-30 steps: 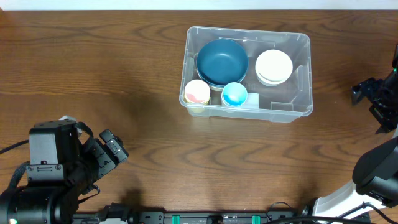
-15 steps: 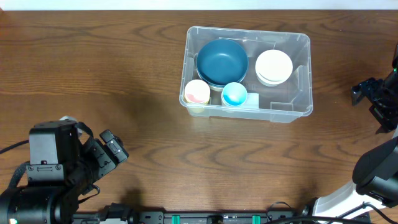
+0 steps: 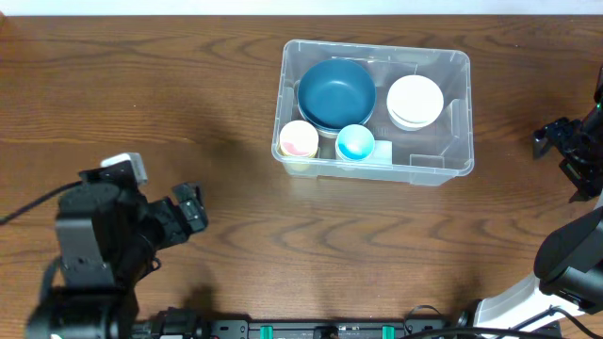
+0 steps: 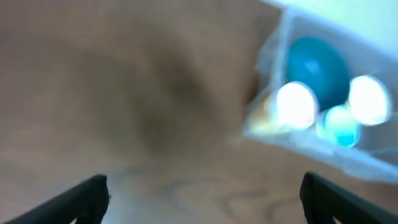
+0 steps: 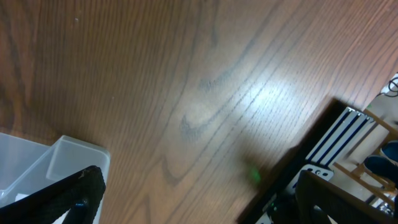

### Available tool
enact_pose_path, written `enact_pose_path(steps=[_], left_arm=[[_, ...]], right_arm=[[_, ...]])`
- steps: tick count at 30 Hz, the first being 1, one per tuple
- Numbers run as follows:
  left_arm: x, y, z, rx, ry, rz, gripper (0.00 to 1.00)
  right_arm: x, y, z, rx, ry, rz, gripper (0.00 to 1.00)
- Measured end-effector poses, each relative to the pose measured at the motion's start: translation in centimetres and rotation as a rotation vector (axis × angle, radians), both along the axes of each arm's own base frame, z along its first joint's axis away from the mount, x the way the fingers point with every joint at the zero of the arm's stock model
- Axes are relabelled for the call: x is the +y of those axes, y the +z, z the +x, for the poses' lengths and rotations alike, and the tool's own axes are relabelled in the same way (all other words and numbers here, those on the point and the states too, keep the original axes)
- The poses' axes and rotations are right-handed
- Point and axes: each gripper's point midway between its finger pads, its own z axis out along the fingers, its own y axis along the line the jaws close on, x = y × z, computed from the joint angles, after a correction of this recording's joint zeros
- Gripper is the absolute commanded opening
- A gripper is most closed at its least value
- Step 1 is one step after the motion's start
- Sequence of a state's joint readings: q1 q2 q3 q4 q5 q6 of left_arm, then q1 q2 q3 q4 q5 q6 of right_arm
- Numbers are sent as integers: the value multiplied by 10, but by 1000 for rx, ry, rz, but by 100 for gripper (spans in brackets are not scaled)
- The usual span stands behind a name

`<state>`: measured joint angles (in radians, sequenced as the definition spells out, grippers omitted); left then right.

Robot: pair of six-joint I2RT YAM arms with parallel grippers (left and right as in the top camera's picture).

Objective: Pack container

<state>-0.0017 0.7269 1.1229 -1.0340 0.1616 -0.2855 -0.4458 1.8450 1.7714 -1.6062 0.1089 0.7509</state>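
Left gripper point(image 4: 204, 182) had swung toward the container point(image 3: 419, 171), which lay ahead-right of its parted jaws; right gripper point(image 5: 199, 182) likewise gaped empty.

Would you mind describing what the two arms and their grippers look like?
Both arms are black. The left arm is blocky, with a small white block on top and a black cable trailing from it; the left gripper has two dark fingers. The right gripper is black too, and the right arm has a white section near its base.
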Motion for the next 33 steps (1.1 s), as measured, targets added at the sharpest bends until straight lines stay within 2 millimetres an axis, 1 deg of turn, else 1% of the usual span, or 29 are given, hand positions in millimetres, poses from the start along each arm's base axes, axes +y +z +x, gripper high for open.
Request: enact_pose_path(steps=[5, 8, 15, 18, 25, 27, 29, 31, 33], left_arm=[[-18, -12, 9, -245, -102, -43, 98], [-26, -21, 10, -358, -147, -58, 98], [-32, -33, 9, -553, -187, -59, 98], [-33, -40, 12, -588, -194, -55, 98], [-33, -66, 22, -583, -192, -54, 98], [-33, -76, 23, -567, -192, -56, 98], [-33, -82, 23, -561, -191, -56, 98], [-33, -83, 22, -574, -192, -55, 98], [-32, -80, 19, -605, -192, -52, 98]], right_arm=[[0, 0, 0, 1, 0, 0, 99], [0, 0, 0, 1, 0, 0, 99], [0, 0, 0, 1, 0, 0, 99], [0, 0, 0, 1, 0, 0, 99], [0, 0, 0, 1, 0, 0, 99], [0, 0, 0, 1, 0, 0, 99], [0, 0, 0, 1, 0, 0, 99], [0, 0, 0, 1, 0, 0, 99], [0, 0, 0, 1, 0, 0, 99]])
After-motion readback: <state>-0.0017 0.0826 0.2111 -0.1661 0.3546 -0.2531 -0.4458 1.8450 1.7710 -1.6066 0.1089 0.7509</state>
